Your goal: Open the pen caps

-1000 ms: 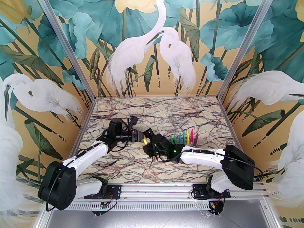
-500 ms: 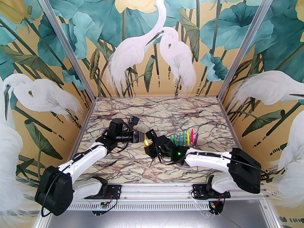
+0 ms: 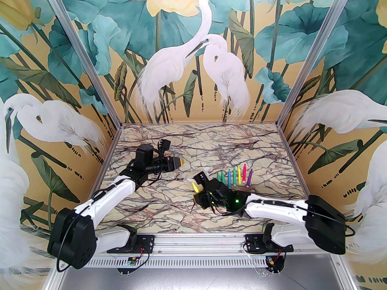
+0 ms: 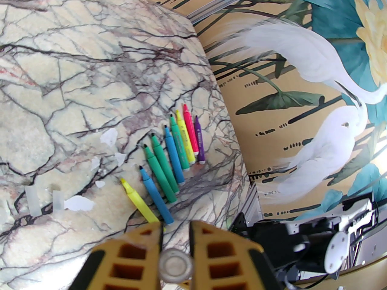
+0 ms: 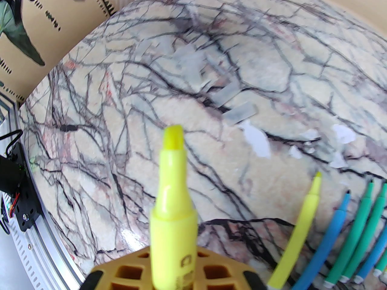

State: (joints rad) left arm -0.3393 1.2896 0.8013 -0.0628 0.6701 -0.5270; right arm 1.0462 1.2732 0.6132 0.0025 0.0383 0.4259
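My right gripper (image 5: 173, 261) is shut on a yellow pen (image 5: 172, 192) whose bare chisel tip points up and away from the wrist. In the top view this right gripper (image 3: 198, 189) hovers left of a row of uncapped pens (image 3: 235, 177). My left gripper (image 3: 182, 162) hangs apart from it, further back and to the left. In the left wrist view, the left gripper (image 4: 176, 227) is shut on a see-through pen cap (image 4: 176, 264), seen end-on between the yellow fingers (image 4: 208, 240). Several loose caps (image 5: 240, 113) lie on the marble in front of the held pen.
The pens (image 4: 173, 159) lie side by side, tips pointing away from the arms: yellow, blue, green, pink and purple. Two caps (image 4: 32, 201) rest left of that row beside white worn patches (image 4: 78, 204). Patterned walls (image 3: 60, 149) enclose the marble table (image 3: 211, 143) on three sides.
The two grippers were together at the yellow pen and have pulled apart. The left one went back and left with the cap; the right one moved nearer and right with the bare-tipped pen.
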